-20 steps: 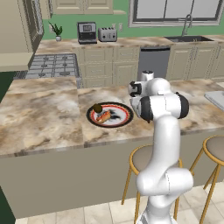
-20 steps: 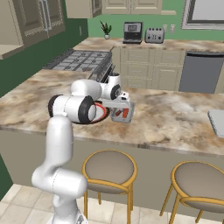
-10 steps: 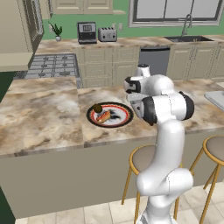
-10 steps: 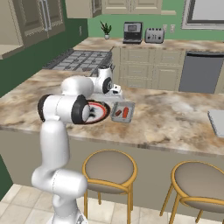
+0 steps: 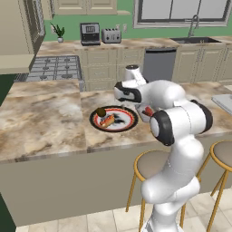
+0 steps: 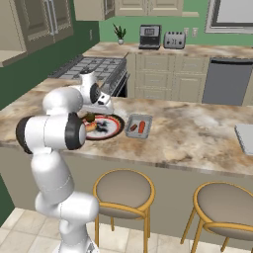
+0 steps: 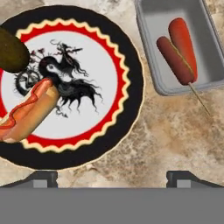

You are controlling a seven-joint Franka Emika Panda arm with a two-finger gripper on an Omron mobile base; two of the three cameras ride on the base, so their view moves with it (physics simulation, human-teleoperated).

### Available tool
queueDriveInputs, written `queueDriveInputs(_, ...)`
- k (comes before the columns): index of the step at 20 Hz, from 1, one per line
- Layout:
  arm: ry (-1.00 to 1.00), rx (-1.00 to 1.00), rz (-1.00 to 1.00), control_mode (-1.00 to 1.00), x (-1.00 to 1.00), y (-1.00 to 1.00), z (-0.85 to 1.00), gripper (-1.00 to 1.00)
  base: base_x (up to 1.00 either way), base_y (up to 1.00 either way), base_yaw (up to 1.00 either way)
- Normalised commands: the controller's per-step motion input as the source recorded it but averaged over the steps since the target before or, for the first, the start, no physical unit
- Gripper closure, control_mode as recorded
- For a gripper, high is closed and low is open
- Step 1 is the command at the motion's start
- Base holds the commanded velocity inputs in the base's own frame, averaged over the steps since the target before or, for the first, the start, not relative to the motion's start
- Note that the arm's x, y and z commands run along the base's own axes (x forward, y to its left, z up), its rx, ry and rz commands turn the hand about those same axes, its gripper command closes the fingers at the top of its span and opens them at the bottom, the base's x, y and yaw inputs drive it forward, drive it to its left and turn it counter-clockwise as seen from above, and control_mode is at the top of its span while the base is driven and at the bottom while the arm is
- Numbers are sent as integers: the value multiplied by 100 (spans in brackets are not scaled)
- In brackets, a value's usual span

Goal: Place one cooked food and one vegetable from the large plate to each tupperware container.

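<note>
Marbled brown stone covers the kitchen island counter, with cream cabinets, a stove and a green wall behind it. Near the counter's front edge lies the large round plate with a black rim, a red scalloped ring and a white centre bearing a black drawing. On the plate a hot dog in a bun with a line of red sauce lies toward one side, and a dark brown rounded potato-like item sits on the rim next to it.

Just beside the plate, without touching it, stands a shallow pale grey rectangular tupperware container with rounded corners. Inside it lie a brown corn dog on a thin stick, the stick reaching out over the container's edge, and a red-orange elongated vegetable touching it along its side.

A second pale grey tray lies well apart, toward the counter's far end.

Above the side of the plate hangs the robot's two-finger gripper, its jaws spread wide and holding nothing.
</note>
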Motion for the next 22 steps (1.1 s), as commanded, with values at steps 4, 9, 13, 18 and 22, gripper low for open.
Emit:
queueDriveInputs(4, 1, 17, -30, -100, -91, 83, 0, -100, 0, 0, 0)
queueDriveInputs(9, 8, 20, -15, -100, 4, 51, -2, -100, 0, 0, 0)
queueDriveInputs(13, 0, 6, 0, -100, 44, 21, -18, -100, 0, 0, 0)
queueDriveInputs(18, 0, -3, 0, -100, 61, 19, -3, -100, 0, 0, 0)
queueDriveInputs(22, 1, -5, 0, -100, 29, 29, -14, -100, 0, 0, 0)
